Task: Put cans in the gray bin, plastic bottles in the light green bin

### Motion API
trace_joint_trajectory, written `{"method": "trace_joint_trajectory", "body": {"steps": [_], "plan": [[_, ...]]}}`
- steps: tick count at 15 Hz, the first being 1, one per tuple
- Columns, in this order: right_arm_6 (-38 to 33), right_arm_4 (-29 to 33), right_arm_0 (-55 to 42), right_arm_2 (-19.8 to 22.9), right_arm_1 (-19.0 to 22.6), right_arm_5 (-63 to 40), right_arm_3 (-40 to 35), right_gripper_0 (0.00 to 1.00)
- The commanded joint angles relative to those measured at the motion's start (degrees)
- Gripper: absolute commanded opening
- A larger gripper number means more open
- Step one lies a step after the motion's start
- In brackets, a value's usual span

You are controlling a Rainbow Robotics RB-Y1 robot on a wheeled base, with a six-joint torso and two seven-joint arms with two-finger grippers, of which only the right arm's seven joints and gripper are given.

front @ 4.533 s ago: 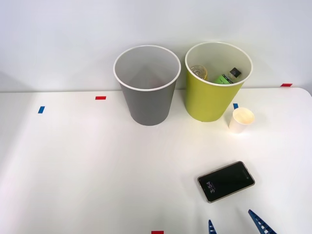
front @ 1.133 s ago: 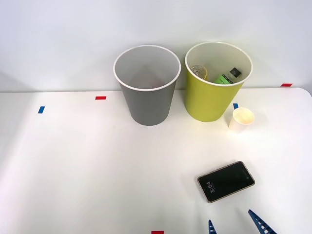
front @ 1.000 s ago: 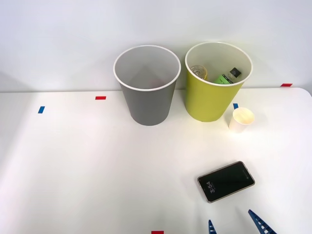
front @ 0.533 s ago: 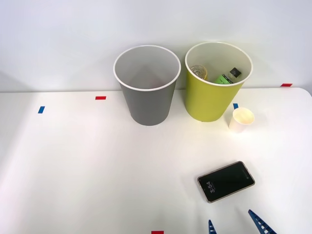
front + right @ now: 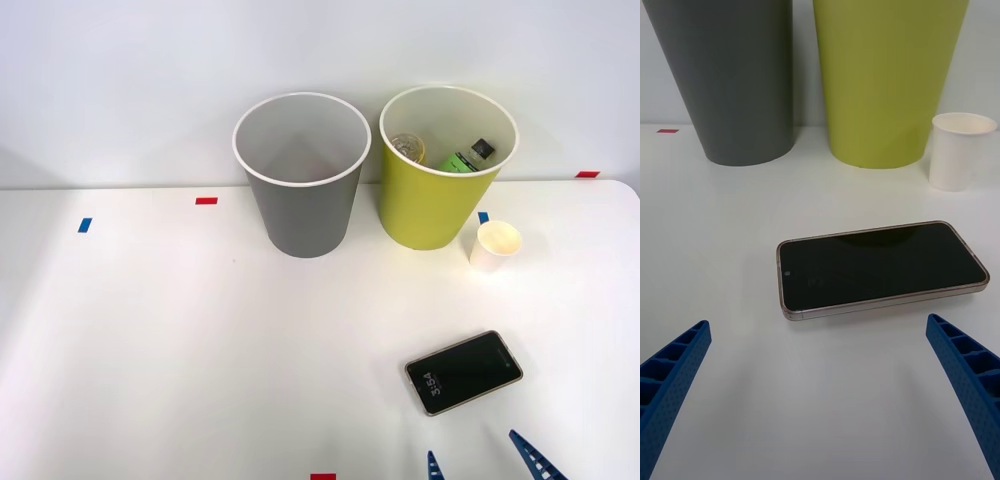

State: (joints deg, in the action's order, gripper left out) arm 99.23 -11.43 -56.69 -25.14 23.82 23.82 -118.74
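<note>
The gray bin (image 5: 302,190) stands at the back of the white table, and the light green bin (image 5: 437,195) stands to its right. Inside the light green bin lie a green plastic bottle (image 5: 467,157) with a black cap and a second bottle (image 5: 408,147) with a yellowish label. The gray bin's inside looks bare from the front. No cans are in view. My right gripper (image 5: 483,462) hovers open at the table's front edge, with nothing between its blue ribbed fingers (image 5: 671,379). In the wrist view both bins, gray (image 5: 728,75) and light green (image 5: 884,75), stand beyond it.
A black smartphone (image 5: 463,372) lies face up just ahead of my gripper, also in the wrist view (image 5: 878,266). A white paper cup (image 5: 495,246) stands right of the light green bin. Small red and blue tape marks (image 5: 206,200) dot the table.
</note>
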Motion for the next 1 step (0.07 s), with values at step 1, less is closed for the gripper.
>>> {"method": "trace_joint_trajectory", "body": {"steps": [1], "plan": [[0.0,0.0,0.0,0.0,0.0,0.0,0.0,1.0]]}}
